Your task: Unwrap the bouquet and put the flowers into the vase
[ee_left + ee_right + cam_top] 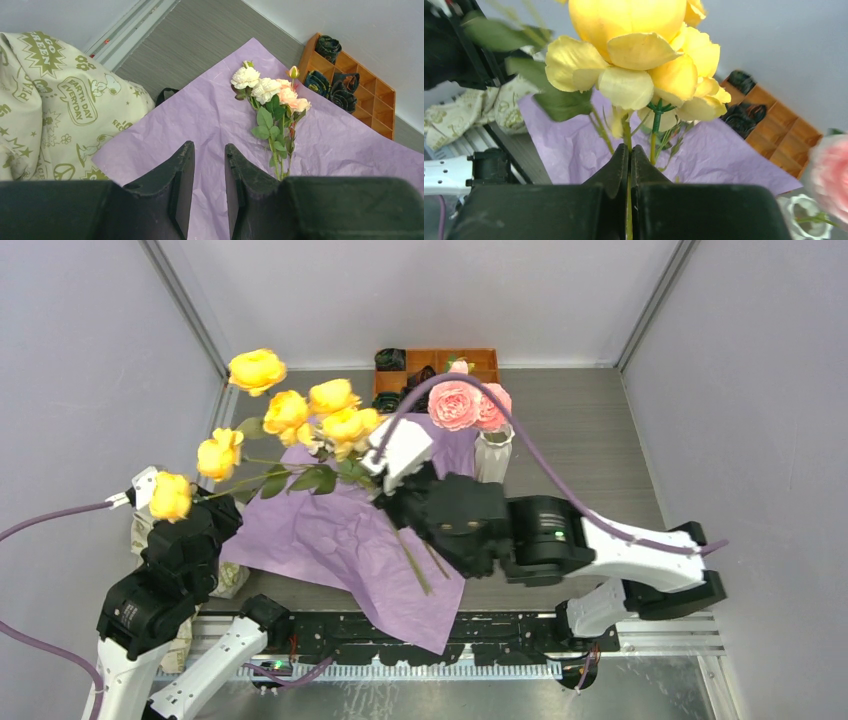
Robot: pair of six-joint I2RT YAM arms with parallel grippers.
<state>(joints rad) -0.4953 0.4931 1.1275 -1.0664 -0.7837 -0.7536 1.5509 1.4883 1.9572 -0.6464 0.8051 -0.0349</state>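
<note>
Flowers [330,415]: yellow spray is up over the purple paper [340,530], your right gripper [629,150] pinched tight on one stem. Your left gripper [209,150] hangs part-spread and empty above the paper. Pink roses [455,405] stand in the vase [493,455].

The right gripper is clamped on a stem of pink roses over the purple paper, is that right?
Not pink: the right gripper is clamped on a stem of yellow roses over the purple paper. The right wrist view shows the yellow heads above its shut jaws.
</note>
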